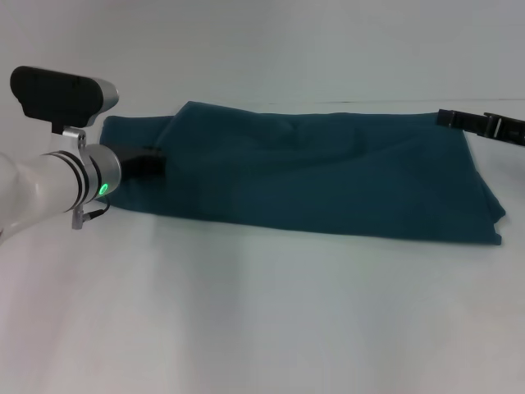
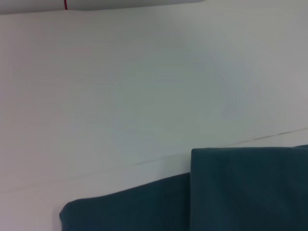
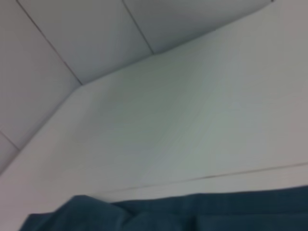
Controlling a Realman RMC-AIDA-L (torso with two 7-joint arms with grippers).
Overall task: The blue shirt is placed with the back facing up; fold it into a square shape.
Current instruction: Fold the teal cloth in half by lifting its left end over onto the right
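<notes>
The blue shirt (image 1: 328, 176) lies on the white table as a long, folded band, plain side up, running from left to right. My left gripper (image 1: 152, 162) sits at the shirt's left end, right against the cloth. My right gripper (image 1: 467, 121) hovers at the shirt's far right corner, near its back edge. The left wrist view shows a folded shirt edge (image 2: 240, 187) over a lower layer. Rumpled cloth of the shirt (image 3: 168, 214) fills the near edge of the right wrist view.
The white table (image 1: 262, 312) stretches wide in front of the shirt. The left arm's white forearm and camera housing (image 1: 61, 94) stand over the left side. A table seam (image 2: 144, 161) runs behind the shirt.
</notes>
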